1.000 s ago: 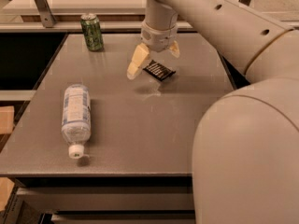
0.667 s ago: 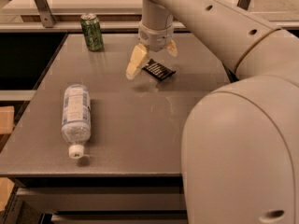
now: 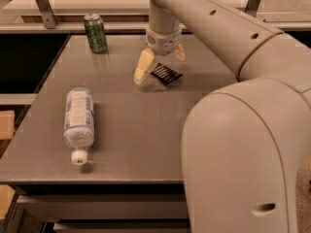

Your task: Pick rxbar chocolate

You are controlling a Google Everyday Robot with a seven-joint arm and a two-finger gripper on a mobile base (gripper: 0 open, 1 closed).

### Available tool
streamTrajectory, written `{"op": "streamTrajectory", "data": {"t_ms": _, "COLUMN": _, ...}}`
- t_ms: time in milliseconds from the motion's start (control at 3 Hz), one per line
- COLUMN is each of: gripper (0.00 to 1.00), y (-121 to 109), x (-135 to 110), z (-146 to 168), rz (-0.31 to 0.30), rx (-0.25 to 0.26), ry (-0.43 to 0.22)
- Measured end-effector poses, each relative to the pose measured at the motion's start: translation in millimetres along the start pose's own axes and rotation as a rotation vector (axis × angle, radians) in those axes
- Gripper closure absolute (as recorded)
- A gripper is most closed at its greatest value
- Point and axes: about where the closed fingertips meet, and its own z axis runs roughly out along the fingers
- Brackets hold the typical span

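The rxbar chocolate (image 3: 166, 73) is a small flat black bar with thin white lines, lying on the grey table (image 3: 136, 125) at its far middle. My gripper (image 3: 160, 62) hangs just above it, open, with one yellowish finger (image 3: 144, 67) left of the bar and the other finger (image 3: 179, 52) behind its right end. The bar lies between the fingers, untouched as far as I can see.
A green can (image 3: 95, 33) stands upright at the table's far left. A clear water bottle (image 3: 78, 122) lies on its side at the near left, cap toward me. My white arm fills the right side. A metal rail runs behind the table.
The gripper has shifted slightly left and lower over the bar. The bar, the can and the bottle have not moved.
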Motion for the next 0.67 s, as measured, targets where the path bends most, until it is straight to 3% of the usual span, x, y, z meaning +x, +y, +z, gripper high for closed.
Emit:
{"op": "streamTrajectory", "data": {"t_ms": 333, "gripper": 0.00, "y": -10.4, "x": 0.7, "z": 5.5, "rz": 0.008, "rx": 0.001, "ry": -0.001}}
{"op": "streamTrajectory", "data": {"t_ms": 667, "gripper": 0.18, "y": -19.9, "x": 0.1, "z": 9.7, "rz": 0.006, "rx": -0.019, "ry": -0.010}}
